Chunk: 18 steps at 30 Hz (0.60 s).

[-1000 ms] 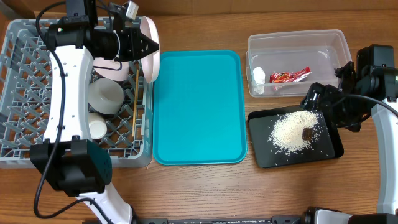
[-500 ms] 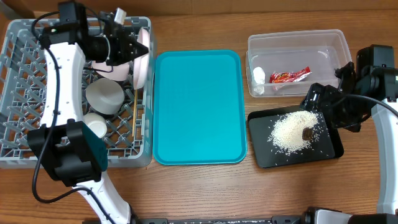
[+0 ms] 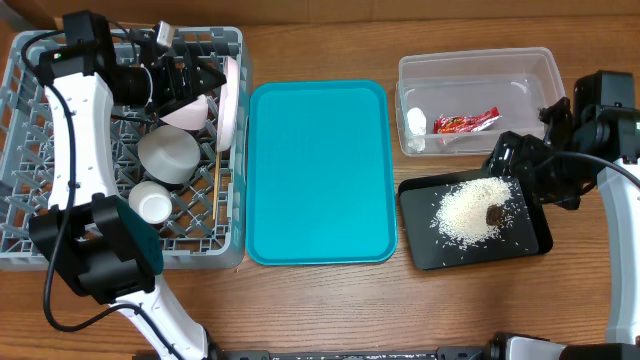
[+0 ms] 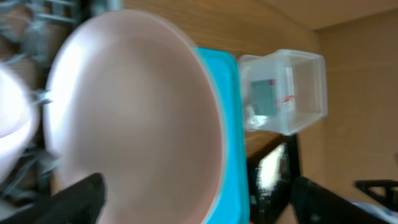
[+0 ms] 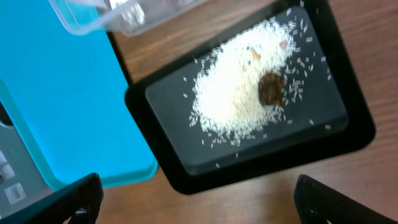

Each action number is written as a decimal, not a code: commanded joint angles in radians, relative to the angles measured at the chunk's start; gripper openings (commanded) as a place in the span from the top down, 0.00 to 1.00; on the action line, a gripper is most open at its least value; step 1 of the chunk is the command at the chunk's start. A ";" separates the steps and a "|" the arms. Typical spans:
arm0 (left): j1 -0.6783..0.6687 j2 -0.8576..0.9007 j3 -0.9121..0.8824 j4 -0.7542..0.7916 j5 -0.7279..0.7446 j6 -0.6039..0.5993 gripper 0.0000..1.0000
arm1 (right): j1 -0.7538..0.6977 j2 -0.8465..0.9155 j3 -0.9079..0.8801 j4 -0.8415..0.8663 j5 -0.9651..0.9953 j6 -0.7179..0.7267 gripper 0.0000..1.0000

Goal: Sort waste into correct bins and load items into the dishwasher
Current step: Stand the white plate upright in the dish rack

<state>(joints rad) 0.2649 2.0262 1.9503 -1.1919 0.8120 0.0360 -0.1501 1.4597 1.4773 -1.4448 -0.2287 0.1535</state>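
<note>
**A:** From above, what lies by the left jaws?

**B:** They hang apart over the rack's [image 3: 30, 215] far side. Just ahead of them are one pink dish [image 3: 192, 112] and one white plate [image 3: 230, 100], which stands on edge by the rack's wall. Nearer the arm's base are one bowl [image 3: 168, 152], one cup [image 3: 152, 205] and the chopsticks [image 3: 217, 170], a thin line I cannot count.

**A:** And the right jaws?

**B:** They are over the black tray's [image 3: 418, 245] far edge. It holds one rice heap [image 3: 465, 212] and one brown lump [image 3: 494, 213]. Beyond is one clear tub [image 3: 530, 70] with one red wrapper [image 3: 465, 122] and one white scrap [image 3: 416, 122]. A teal tray [image 3: 318, 170] lies between the rack and the bins.

**A:** Left wrist?

**B:** The fingers are wide apart, gripping nothing. The blurred plate spans the gap ahead.

**A:** Right wrist?

**B:** The fingers are apart over the black tray. Stray grains reach toward its rim, and bare table shows past its edges.
</note>
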 commanded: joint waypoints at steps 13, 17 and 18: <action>-0.123 -0.162 0.009 -0.284 -0.727 -0.216 0.00 | 0.169 0.028 0.009 0.409 -0.161 0.002 0.00; -0.142 -0.162 0.009 -0.384 -0.738 -0.216 0.00 | 0.266 0.101 0.009 0.402 -0.031 0.001 0.00; -0.142 -0.162 0.009 -0.402 -0.738 -0.216 0.00 | 0.280 0.119 0.009 0.395 -0.017 -0.007 0.00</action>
<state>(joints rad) 0.1223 1.8778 1.9511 -1.5677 0.1364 -0.1562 0.0917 1.5249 1.4773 -1.0439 -0.3347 0.1562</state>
